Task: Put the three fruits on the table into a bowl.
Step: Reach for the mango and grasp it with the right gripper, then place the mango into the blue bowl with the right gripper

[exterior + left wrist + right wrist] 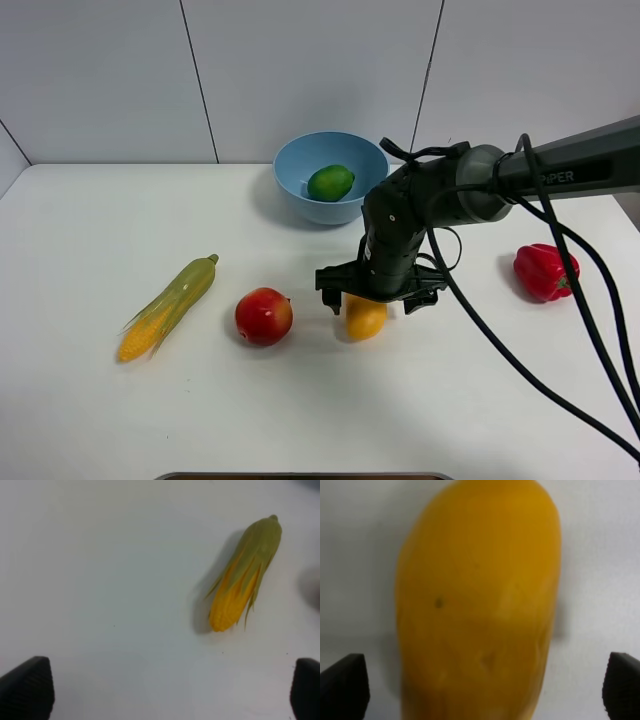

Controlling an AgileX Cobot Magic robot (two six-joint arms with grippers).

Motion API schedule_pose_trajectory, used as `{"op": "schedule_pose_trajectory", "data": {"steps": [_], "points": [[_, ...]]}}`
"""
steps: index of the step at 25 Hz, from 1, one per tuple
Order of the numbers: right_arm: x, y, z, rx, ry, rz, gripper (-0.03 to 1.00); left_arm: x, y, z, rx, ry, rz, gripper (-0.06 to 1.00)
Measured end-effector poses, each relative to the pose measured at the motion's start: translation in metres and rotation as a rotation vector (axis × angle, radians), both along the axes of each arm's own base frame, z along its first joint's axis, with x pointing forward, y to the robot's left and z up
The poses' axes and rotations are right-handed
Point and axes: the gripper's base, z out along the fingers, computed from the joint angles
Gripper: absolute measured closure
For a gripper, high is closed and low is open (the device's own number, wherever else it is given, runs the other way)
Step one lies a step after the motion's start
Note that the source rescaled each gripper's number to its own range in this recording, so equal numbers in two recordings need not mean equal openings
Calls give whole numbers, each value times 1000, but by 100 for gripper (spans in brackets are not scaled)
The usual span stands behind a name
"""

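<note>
The yellow-orange mango [364,318] lies on the white table [90,420] near the middle. My right gripper [375,298] hangs right over it, open, with one finger on each side; in the right wrist view the mango [480,600] fills the gap between the fingertips of the gripper [482,685]. The red-yellow apple [264,316] sits to the left of the mango. The green lime [330,182] lies inside the light-blue bowl [296,203] at the back. My left gripper [166,690] is open and empty above bare table; it does not show in the exterior view.
A green-husked corn cob [168,307] lies at the left and also shows in the left wrist view [245,575]. A red bell pepper [543,270] sits at the right. The right arm's cables trail toward the front right.
</note>
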Motion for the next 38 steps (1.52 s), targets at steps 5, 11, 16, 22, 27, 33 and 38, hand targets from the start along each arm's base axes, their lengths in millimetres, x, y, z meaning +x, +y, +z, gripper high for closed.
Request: {"op": "schedule_pose_trajectory", "data": {"steps": [5,11,16,22,27,33,38], "points": [[4,-1,-10,3,-1,-6,-3,0,0,0,0,0,0,-6],[7,-3,-16,6,-5,-7,-3,0,0,0,0,0,0,-6],[9,-3,-16,11,-11,-9,23,0,0,0,0,0,0,-6],[9,-4,-16,11,-12,-11,97,0,0,0,0,0,0,-6],[9,-4,-16,11,-13,-11,97,0,0,0,0,0,0,-6],[10,-5,-16,6,-21,-1,97,0,0,0,1,0,-1,-6],[11,-4,-7,20,-47,4,97,0,0,0,1,0,-1,-6]]}}
